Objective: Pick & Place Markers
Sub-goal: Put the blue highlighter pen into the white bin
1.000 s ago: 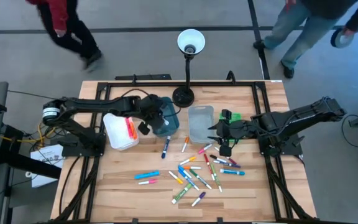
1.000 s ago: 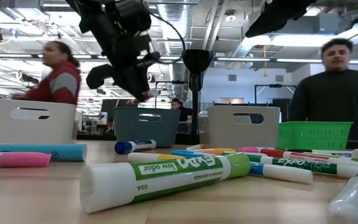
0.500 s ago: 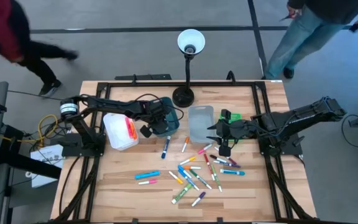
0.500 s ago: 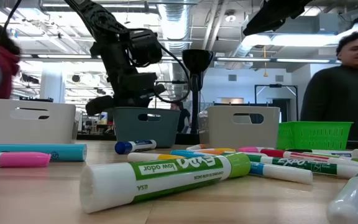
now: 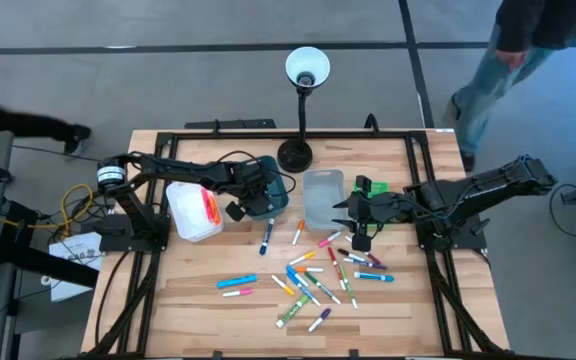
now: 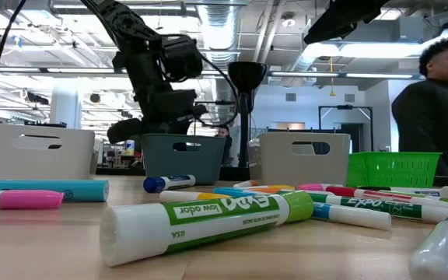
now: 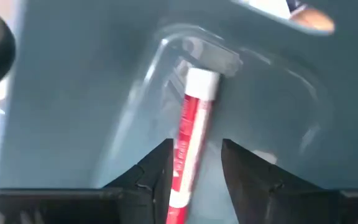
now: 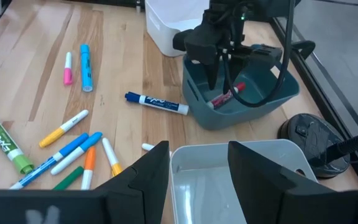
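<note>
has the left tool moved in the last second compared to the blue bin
Yes. The left tool came down almost straight into the blue bin, where a red marker lies.

A red marker (image 8: 229, 95) lies in the teal bin (image 8: 257, 106) beneath the left end effector (image 8: 221, 73).

Bright, even overhead light; ceiling lights (image 6: 411, 48) glare in the low view. Nearest green marker (image 6: 201, 220) looks soft, passing person (image 5: 528, 50) motion-blurred.
</note>
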`<state>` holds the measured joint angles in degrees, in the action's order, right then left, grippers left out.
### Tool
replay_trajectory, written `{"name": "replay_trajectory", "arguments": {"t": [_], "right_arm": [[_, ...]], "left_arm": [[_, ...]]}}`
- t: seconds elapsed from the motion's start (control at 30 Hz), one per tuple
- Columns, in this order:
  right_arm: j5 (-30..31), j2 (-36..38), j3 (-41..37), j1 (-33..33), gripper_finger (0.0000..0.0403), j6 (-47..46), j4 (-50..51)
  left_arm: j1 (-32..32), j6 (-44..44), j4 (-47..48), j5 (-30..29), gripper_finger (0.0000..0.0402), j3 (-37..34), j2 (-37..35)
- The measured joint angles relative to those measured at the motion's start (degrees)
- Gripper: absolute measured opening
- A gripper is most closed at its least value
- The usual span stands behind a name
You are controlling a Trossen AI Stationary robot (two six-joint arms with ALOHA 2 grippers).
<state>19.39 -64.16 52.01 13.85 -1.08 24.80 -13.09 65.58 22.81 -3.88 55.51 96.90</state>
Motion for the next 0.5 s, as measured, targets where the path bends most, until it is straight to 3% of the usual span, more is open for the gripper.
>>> {"name": "replay_trajectory", "arguments": {"t": [0.27,0.37,0.5], "right_arm": [[-0.03,0.0,0.04,0.0,0.0154,0.02,-0.02],[-0.02,0.0,0.04,0.0,0.0154,0.02,-0.02],[-0.02,0.0,0.04,0.0,0.0154,0.02,-0.02]], "left_arm": [[2.89,-1.08,-0.18,-8.48,0.0145,0.0,-8.48],[4.43,-7.2,-0.39,-8.54,0.0143,0.02,-13.19],[6.97,-21.75,-0.47,-8.6,0.0139,0.04,-18.55]]}}
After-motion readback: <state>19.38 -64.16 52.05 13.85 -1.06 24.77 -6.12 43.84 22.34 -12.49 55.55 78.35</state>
